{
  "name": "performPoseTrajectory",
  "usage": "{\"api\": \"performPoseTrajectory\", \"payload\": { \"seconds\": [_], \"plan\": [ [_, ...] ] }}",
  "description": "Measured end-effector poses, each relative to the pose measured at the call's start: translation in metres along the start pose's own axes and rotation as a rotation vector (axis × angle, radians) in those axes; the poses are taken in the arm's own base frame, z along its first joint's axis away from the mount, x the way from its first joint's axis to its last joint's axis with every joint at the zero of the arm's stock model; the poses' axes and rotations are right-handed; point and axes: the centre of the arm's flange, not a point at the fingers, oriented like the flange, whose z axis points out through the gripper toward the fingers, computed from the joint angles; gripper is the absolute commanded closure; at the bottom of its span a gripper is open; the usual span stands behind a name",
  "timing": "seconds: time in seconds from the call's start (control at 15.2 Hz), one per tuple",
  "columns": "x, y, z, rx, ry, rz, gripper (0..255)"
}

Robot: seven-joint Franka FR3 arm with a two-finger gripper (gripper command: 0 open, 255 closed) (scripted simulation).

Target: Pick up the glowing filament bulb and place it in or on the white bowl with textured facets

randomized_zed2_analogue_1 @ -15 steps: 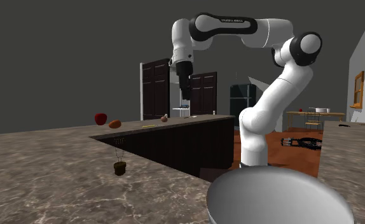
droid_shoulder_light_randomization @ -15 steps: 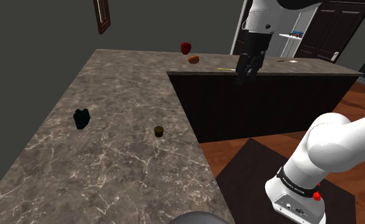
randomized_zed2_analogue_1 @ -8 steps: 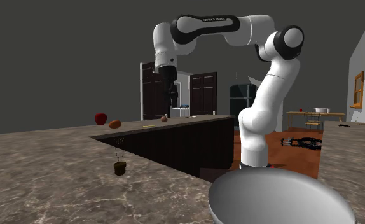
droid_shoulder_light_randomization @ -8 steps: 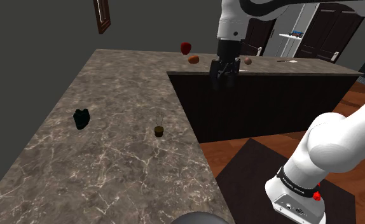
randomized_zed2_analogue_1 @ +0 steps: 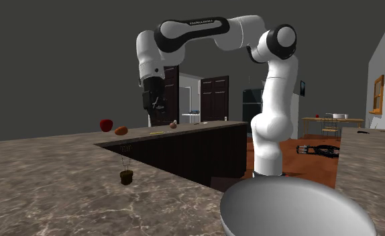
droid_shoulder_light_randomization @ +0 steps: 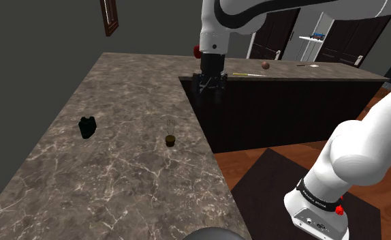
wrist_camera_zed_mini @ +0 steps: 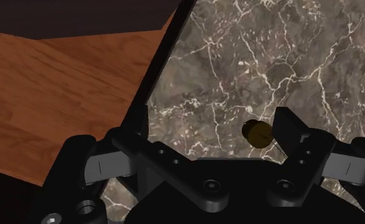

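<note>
1. At the near end of the marble counter [droid_shoulder_light_randomization: 119,177], closest to both exterior cameras, sits the grey bowl [randomized_zed2_analogue_1: 292,208]
2. Farther along the counter, near its inner edge, the bulb [droid_shoulder_light_randomization: 170,136] stands upright: dark base down on the stone, clear glass pointing straight up, long axis vertical
3. A small dark object [droid_shoulder_light_randomization: 87,127] sits well apart from it, toward the shoulder view's left
4. Beyond the bulb, the gripper [droid_shoulder_light_randomization: 211,92] hangs over the counter's inner edge, pointing down, its fingers spread apart and gripping nothing; from the wrist camera the bulb shows nearly end-on, well below and untouched
5. Farthest back, a red fruit [randomized_zed2_analogue_1: 106,125] and an orange thing [randomized_zed2_analogue_1: 121,130] rest side by side on the far stretch of counter
</note>
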Motion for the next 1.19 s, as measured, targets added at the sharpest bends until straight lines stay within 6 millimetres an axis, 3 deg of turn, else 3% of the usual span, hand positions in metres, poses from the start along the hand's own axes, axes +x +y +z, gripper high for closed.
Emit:
{"api": "performPoseTrajectory", "payload": {
  "seconds": [0.59,1.19],
  "plan": [
    [0.080,-0.080,0.032,0.079,-0.082,0.023,0],
    [0.084,-0.090,0.076,0.088,-0.091,0.026,0]
  ]
}}
